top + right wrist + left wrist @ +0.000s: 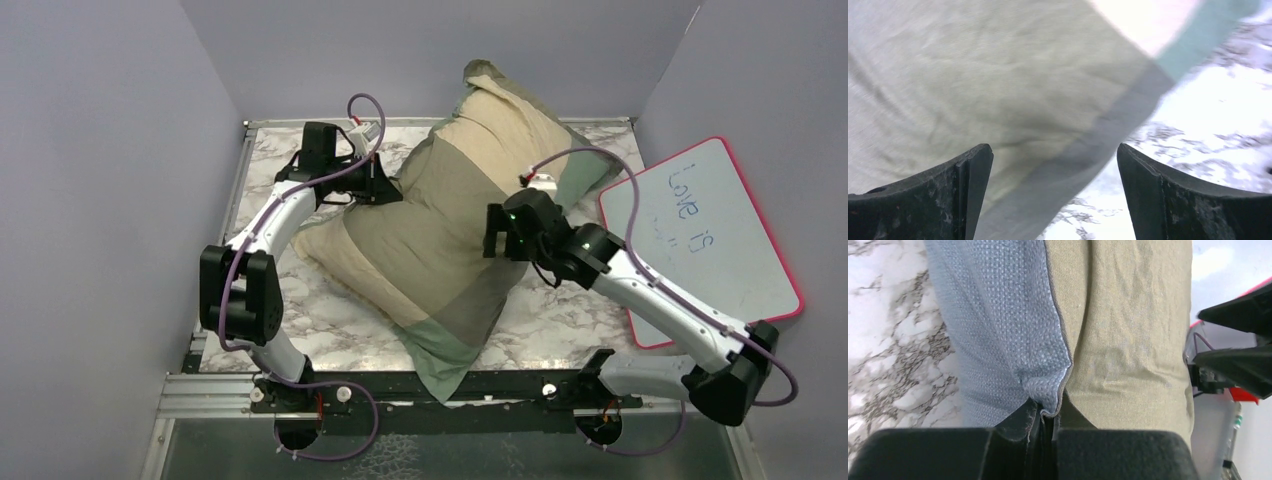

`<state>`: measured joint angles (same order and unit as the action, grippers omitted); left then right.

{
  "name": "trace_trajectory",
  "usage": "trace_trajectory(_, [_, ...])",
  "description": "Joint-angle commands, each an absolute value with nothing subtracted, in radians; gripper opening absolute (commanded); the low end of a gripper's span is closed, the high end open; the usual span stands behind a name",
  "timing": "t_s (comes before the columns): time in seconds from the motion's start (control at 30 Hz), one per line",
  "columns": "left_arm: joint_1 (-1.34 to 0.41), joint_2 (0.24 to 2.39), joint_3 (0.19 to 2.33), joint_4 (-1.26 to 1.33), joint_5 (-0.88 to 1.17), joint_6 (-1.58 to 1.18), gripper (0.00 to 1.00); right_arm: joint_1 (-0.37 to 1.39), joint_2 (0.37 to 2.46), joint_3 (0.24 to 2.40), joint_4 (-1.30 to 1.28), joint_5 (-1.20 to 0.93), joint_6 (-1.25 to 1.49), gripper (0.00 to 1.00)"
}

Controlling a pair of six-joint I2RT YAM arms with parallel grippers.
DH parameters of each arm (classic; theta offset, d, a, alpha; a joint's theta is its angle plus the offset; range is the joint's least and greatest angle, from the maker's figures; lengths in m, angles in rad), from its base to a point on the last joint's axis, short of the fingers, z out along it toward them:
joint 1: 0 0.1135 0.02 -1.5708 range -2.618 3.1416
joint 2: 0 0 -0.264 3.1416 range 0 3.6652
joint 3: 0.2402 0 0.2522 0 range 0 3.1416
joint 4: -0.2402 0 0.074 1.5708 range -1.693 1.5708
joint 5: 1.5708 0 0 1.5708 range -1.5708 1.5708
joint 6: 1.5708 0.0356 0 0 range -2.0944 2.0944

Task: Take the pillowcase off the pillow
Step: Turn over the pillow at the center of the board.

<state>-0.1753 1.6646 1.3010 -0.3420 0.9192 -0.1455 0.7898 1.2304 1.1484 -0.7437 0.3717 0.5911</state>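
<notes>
- left tool [1045,417] clamped on pillowcase [440,230] seam, at its far-left side
- right tool [1054,165] fingers apart over pillowcase's right edge, gripping nothing
- pillowcase lies plump, diagonal across marble surface [560,330], near corner past the front edge

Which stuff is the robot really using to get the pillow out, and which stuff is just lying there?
For the job:
- pillowcase, colour-blocked and stuffed full
- pillow, hidden inside it
- left end effector, shut on the case's seam
- right end effector, open by the cloth

Just lying about:
- whiteboard with a pink rim, at the right of the marble table
</notes>
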Motion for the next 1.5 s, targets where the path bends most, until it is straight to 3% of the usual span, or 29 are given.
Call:
trace_trajectory(0.0, [-0.185, 1.541, 1.382, -0.420, 0.763, -0.144, 0.00, 0.759, 1.108, 1.062, -0.824, 0.612, 0.682, 1.00])
trace_trajectory(0.2, [-0.183, 1.524, 1.680, -0.550, 0.685, -0.137, 0.00, 0.697, 1.138, 0.922, -0.653, 0.243, 0.733, 0.96])
trace_trajectory(0.33, [-0.240, 1.553, 1.818, -0.550, 0.738, -0.221, 0.00, 0.696, 1.217, 0.818, -0.338, -0.106, 0.802, 0.87])
trace_trajectory(0.4, [-0.301, 1.551, 1.868, -0.549, 0.738, -0.225, 0.00, 0.697, 1.262, 0.809, -0.181, -0.180, 0.811, 0.84])
trace_trajectory(0.53, [-0.392, 1.521, 1.889, -0.550, 0.750, -0.217, 0.00, 0.697, 1.354, 0.963, -0.180, -0.115, 0.787, 0.86])
trace_trajectory(0.6, [-0.427, 1.476, 1.795, -0.550, 0.714, -0.194, 0.00, 0.695, 1.373, 1.005, -0.177, -0.087, 0.781, 0.87])
trace_trajectory(0.73, [-0.654, 1.280, 1.379, -0.418, 0.191, -0.145, 0.00, 0.692, 1.386, 0.994, -0.213, -0.061, 0.786, 0.89])
trace_trajectory(0.8, [-0.788, 1.188, 1.159, -0.290, 0.041, -0.175, 0.00, 0.685, 1.396, 0.946, -0.242, -0.055, 0.811, 0.91])
trace_trajectory(0.9, [-0.957, 1.125, 1.002, -0.208, -0.089, -0.254, 0.00, 0.672, 1.394, 0.874, -0.313, -0.046, 0.836, 0.92])
trace_trajectory(1.1, [-1.257, 1.115, 0.989, -0.157, -0.307, -0.285, 0.00, 0.670, 1.293, 0.694, -0.179, -0.088, 0.863, 0.92])
trace_trajectory(1.23, [-1.345, 1.178, 1.023, -0.196, -0.365, -0.257, 0.00, 0.669, 1.352, 0.738, -0.170, -0.180, 0.850, 0.92])
trace_trajectory(1.47, [-1.361, 1.186, 0.964, -0.253, -0.493, -0.391, 0.01, 0.669, 1.202, 0.806, -0.664, 0.277, 1.006, 0.95])
